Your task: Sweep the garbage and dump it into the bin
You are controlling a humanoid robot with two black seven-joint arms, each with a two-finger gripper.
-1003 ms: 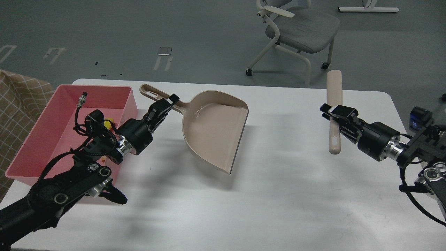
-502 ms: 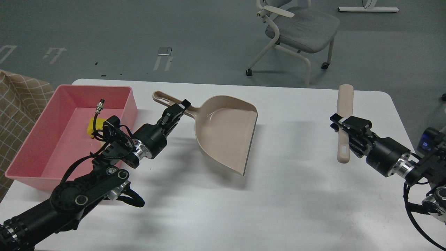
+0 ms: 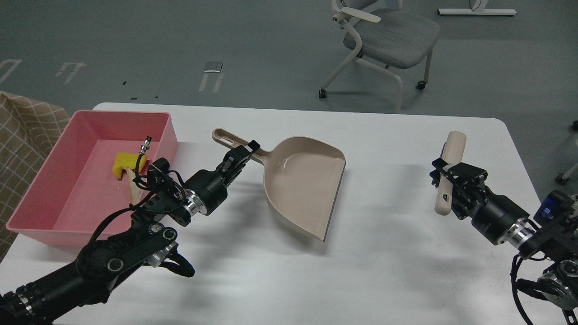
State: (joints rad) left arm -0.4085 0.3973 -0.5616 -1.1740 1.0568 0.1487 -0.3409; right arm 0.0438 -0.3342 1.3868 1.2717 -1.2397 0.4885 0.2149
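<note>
Grey floor fills the background, where a grey chair with a white frame [image 3: 384, 40] is seen standing well behind a white rectangular table with rounded corners [image 3: 388, 271]. At the table's left end a large shallow pink plastic tub with rounded corners [image 3: 49, 180] is placed, and a checked beige cloth [image 3: 22, 135] is seen beyond its left side. Inside the tub, on its floor, a bright yellow notched sponge-like block [image 3: 124, 164] is found, and just beside it a pale bread slice with a brown crust [image 3: 133, 189] is seen, partly hidden by the left arm's cables. The left gripper [image 3: 244, 155] is clamped on the handle of a beige plastic dustpan [image 3: 307, 189]; the pan is held tilted over the middle of the table, its open lip turned to the right, and a shadow is cast on the tabletop beneath it. Nothing is seen lying in the pan. The right gripper [image 3: 445, 174] is closed around a beige rod-shaped brush handle [image 3: 451, 169], which is held nearly upright over the table's right part, well apart from the dustpan. Bristles cannot be made out on it from this view.
</note>
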